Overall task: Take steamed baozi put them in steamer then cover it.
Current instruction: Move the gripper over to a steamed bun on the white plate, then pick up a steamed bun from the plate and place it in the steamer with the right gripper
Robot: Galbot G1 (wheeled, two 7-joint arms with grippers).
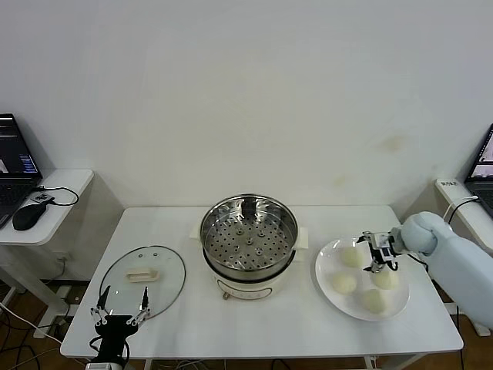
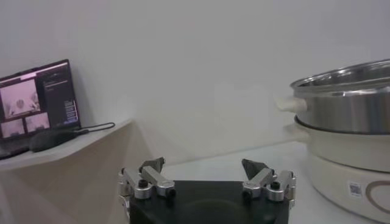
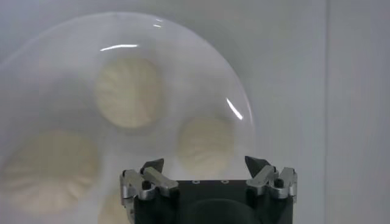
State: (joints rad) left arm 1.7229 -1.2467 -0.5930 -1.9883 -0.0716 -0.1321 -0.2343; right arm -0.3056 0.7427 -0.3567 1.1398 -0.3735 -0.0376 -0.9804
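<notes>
Four pale baozi lie on a white plate (image 1: 324, 267) at the table's right: one at the back left (image 1: 351, 256), one at the front left (image 1: 343, 283), one on the right (image 1: 386, 280) and one at the front (image 1: 373, 301). My right gripper (image 1: 377, 262) hovers open and empty over the plate, between the back left and right buns. In the right wrist view one baozi (image 3: 206, 145) lies just ahead of the open gripper (image 3: 206, 164). The steel steamer (image 1: 248, 240) stands uncovered at the table's middle with its perforated tray bare. My left gripper (image 1: 122, 305) is open at the front left.
A glass lid (image 1: 143, 275) with a cream handle lies flat left of the steamer, just beyond the left gripper. A side table on the left holds a laptop (image 1: 15, 158) and a mouse (image 1: 29, 216). Another laptop (image 1: 484, 163) sits at the right edge.
</notes>
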